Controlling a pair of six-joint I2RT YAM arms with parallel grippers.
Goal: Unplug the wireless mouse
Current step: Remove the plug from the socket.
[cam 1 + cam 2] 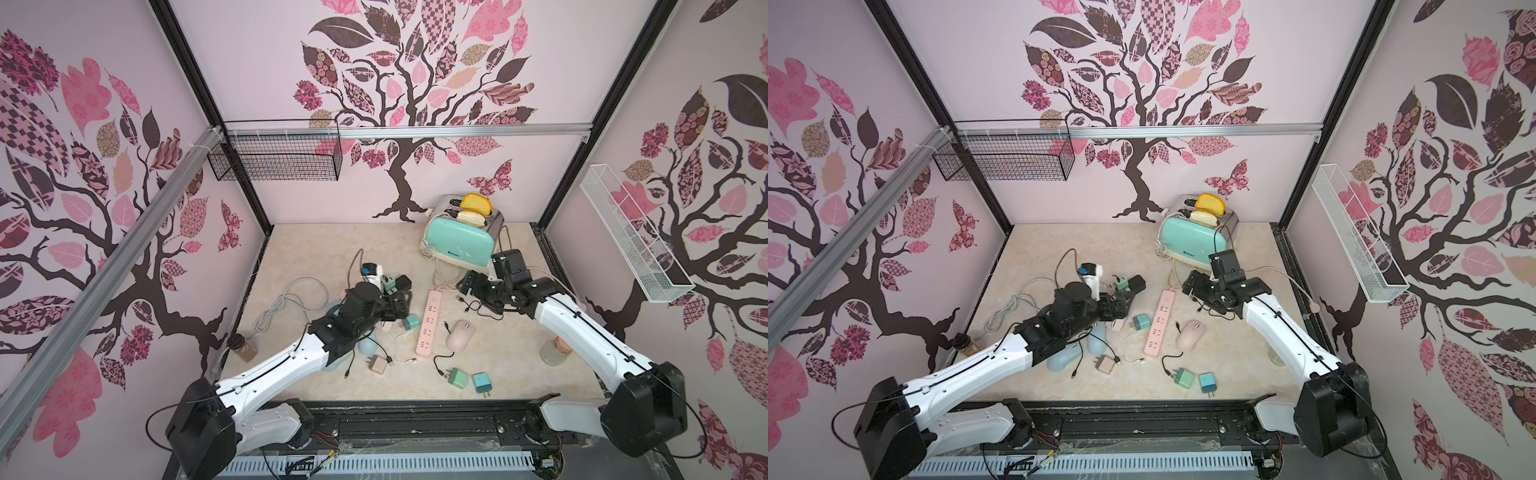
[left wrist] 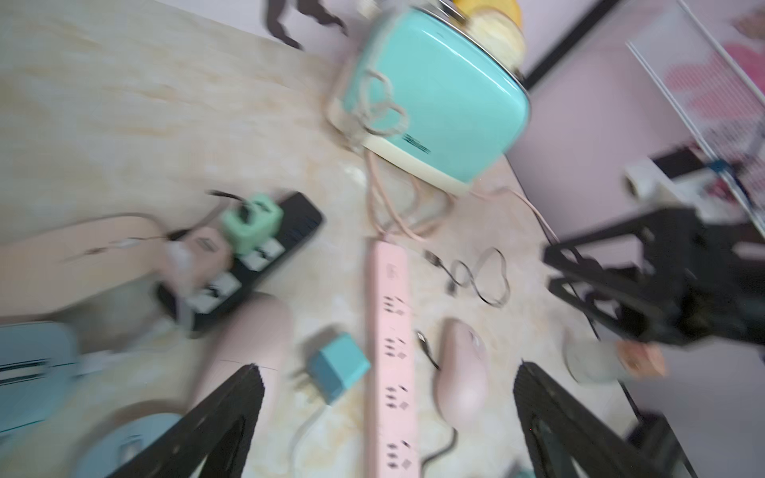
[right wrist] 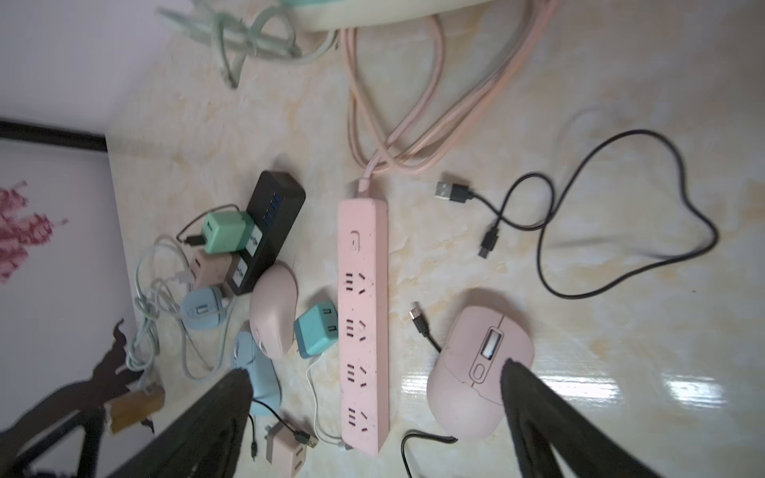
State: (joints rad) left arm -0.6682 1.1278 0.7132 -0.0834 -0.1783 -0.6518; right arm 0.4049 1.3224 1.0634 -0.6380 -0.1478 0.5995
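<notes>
The rounded pink plastic wireless mouse [image 1: 460, 333] is lying on the marbled desk [image 1: 311, 249] beside the long pink power strip [image 1: 430, 324], with its thin black cable [image 3: 419, 318] lying loose (seemingly unplugged). Both jaws are hanging wide, empty.

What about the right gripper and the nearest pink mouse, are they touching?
Apart. Both top views show the right gripper well beyond the mouse, with a black cable lying between them.

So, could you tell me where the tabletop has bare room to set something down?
Bare tabletop lies back left, between the back wall, the toaster and the grey cable coil. A second patch sits at the front edge, between the pink adapter and the green adapter. It is crowded between the pink power strip and the black power strip.
</notes>
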